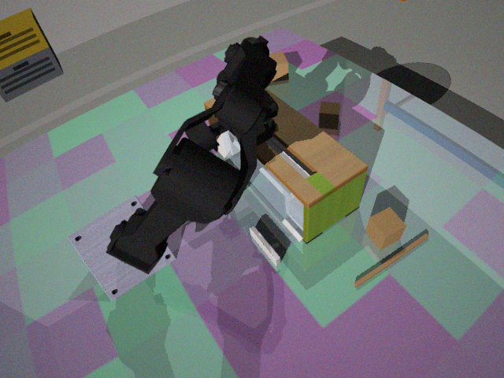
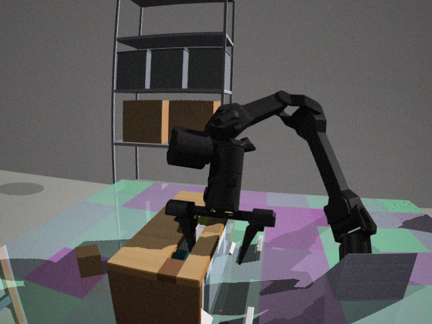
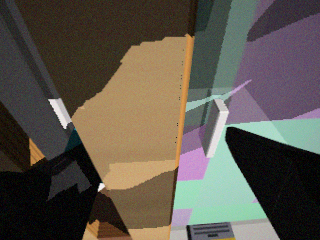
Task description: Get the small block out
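"Jaws are standing wide apart, gripping nothing," Ana is saying. "One finger (image 2: 188,233) is reaching down through the slot in the box (image 2: 153,258), and the other (image 2: 248,240) is hanging outside the clear front, above the desk (image 2: 300,244)."

"So which step is the arm working on?" Ben is asking.

"Getting the block out, she is judging. A teal patch (image 2: 180,255) is showing in the slot just beside the inner finger. That is probably the block, lying on the shelf inside."

"And next?"

"The finger is needing to sweep it along the shelf toward the open end. Which end that is, the views are not showing; one end (image 1: 331,203) is painted green."

"Risks?"

"Pushing the wrong way is losing it in the pocket, and leaning on the slot edge is shoving the box."

"Anything else inside?"

"Nothing she is making out. Three brown cubes (image 1: 384,227) (image 1: 328,115) are sitting outside on the desk."
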`<state>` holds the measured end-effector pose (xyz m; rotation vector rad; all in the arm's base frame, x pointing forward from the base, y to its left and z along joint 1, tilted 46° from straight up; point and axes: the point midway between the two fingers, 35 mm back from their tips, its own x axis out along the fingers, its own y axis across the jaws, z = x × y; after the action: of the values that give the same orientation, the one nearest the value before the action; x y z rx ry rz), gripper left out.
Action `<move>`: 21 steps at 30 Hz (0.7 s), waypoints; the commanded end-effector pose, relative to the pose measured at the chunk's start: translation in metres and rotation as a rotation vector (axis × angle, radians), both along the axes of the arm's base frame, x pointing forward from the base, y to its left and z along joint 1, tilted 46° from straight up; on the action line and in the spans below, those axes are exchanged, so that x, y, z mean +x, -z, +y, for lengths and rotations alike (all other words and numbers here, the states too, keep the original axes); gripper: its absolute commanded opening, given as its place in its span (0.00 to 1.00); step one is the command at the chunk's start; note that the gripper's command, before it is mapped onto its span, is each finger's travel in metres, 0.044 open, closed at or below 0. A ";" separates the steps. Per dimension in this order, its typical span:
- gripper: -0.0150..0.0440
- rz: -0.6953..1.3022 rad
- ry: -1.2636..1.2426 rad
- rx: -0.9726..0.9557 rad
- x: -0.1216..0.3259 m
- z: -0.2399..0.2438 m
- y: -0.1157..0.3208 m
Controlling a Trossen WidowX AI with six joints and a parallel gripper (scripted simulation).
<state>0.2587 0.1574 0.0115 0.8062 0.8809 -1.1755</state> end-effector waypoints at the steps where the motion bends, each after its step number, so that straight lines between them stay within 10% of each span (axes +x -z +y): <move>1: 0.93 0.013 -0.005 0.010 -0.002 0.006 0.009; 21: 0.93 0.013 -0.005 0.009 -0.001 -0.003 0.000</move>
<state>0.2585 0.1544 0.0132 0.8088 0.8915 -1.1728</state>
